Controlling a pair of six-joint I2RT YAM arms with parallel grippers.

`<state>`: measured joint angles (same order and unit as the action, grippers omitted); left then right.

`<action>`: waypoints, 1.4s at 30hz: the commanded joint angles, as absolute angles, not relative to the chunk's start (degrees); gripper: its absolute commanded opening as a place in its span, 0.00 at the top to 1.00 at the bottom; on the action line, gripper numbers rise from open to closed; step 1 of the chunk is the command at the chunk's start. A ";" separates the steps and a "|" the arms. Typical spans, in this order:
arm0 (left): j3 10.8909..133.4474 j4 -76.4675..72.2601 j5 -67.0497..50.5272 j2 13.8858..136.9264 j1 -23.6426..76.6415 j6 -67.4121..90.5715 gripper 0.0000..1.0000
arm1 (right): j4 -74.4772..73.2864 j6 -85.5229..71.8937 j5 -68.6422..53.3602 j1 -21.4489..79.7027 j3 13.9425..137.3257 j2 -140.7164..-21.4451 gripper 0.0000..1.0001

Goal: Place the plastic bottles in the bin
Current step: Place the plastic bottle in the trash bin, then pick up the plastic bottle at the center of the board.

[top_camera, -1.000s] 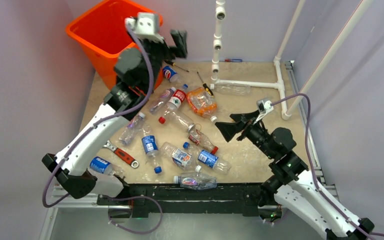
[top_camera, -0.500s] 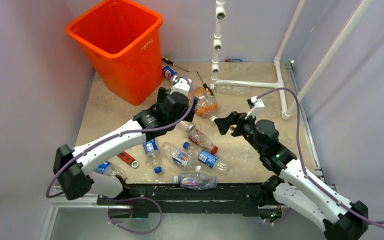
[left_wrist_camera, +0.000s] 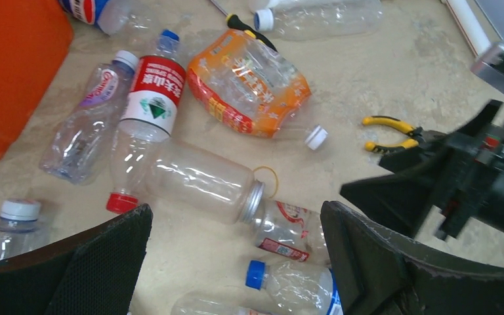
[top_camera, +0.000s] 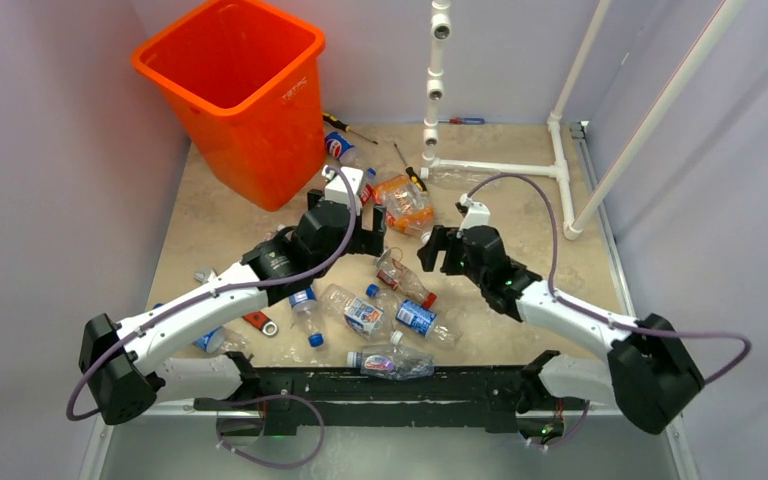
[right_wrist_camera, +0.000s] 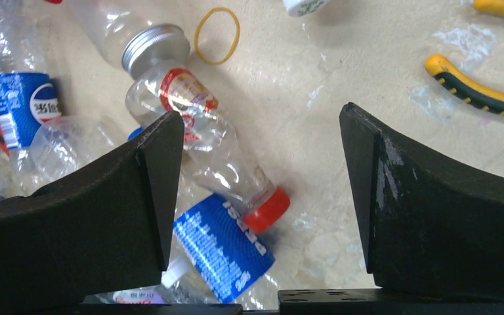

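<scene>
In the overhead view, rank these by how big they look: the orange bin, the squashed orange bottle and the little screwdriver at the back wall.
Largest: orange bin, by far.
Next: squashed orange bottle.
Smallest: little screwdriver, a thin sliver.

table (top_camera: 210, 222): beige | plastic bottles (top_camera: 403, 203) scattered mid-table | bin (top_camera: 250, 100) far-left corner | pliers (left_wrist_camera: 387, 122), screwdrivers (top_camera: 333, 122), pipe frame (top_camera: 561, 160)

Bright even overhead light, soft faint shadows, mild glare on clear plastic, near fingers (right_wrist_camera: 92, 216) slightly blurred
</scene>
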<state>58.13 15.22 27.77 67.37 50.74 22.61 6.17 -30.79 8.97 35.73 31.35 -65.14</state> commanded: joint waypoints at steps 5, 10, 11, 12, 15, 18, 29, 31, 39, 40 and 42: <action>61.77 17.71 21.72 66.50 50.67 22.20 0.01 | 25.73 -33.22 10.90 33.95 32.79 -77.53 0.19; 57.75 15.60 25.82 62.90 50.70 20.36 0.01 | 29.72 -33.03 9.59 32.24 34.29 -85.32 0.25; 56.68 15.14 25.63 62.21 50.65 20.39 0.01 | 29.70 -32.92 9.69 31.89 34.87 -86.40 0.27; 55.89 14.97 25.58 61.81 50.66 20.48 0.01 | 29.69 -32.66 9.86 31.56 35.31 -87.25 0.28; 56.12 15.59 26.42 62.01 50.64 20.41 0.01 | 30.34 -30.88 9.55 31.12 36.56 -89.17 0.31; 56.47 15.73 26.10 62.22 50.67 20.72 0.01 | 30.87 -28.53 9.43 30.88 38.46 -91.63 0.34; 56.07 15.83 26.95 62.54 50.67 20.75 0.02 | 29.56 -26.21 8.19 30.05 42.94 -98.14 0.53; 56.07 15.78 26.91 62.75 50.69 20.74 0.02 | 29.30 -26.06 7.94 30.04 42.77 -97.92 0.54; 56.07 15.73 26.78 63.38 50.56 20.72 0.02 | 28.56 -24.94 6.31 29.97 42.35 -98.00 0.68; 56.05 15.72 26.84 63.44 50.54 20.71 0.02 | 28.67 -24.88 6.06 29.96 41.98 -97.55 0.72; 56.01 15.65 27.09 63.37 50.54 20.66 0.02 | 28.78 -24.44 6.28 29.95 41.31 -95.64 0.80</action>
